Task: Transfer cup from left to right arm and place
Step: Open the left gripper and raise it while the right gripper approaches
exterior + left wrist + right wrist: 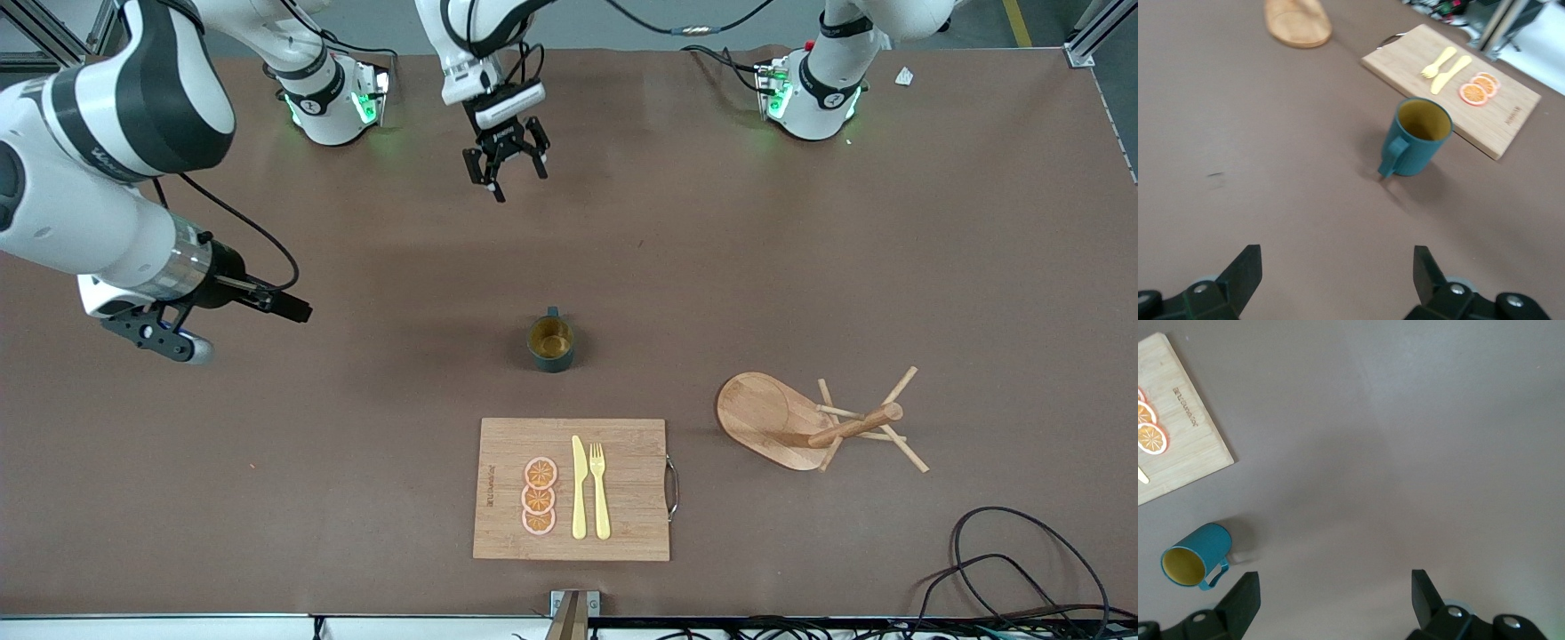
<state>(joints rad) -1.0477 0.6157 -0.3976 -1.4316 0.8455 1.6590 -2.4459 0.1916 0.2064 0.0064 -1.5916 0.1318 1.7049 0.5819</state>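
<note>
The dark teal cup, mustard-brown inside, stands upright near the middle of the table, its handle turned toward the robots' bases. My left gripper is open and empty, up over bare table between the bases and the cup. In the left wrist view the cup lies well ahead of the open left gripper. My right gripper is open and empty, raised over the right arm's end of the table. In the right wrist view the cup shows off to one side of the open right gripper.
A wooden cutting board with orange slices, a yellow knife and a yellow fork lies nearer the front camera than the cup. A wooden peg stand stands upright toward the left arm's end. Cables lie at the table's front corner.
</note>
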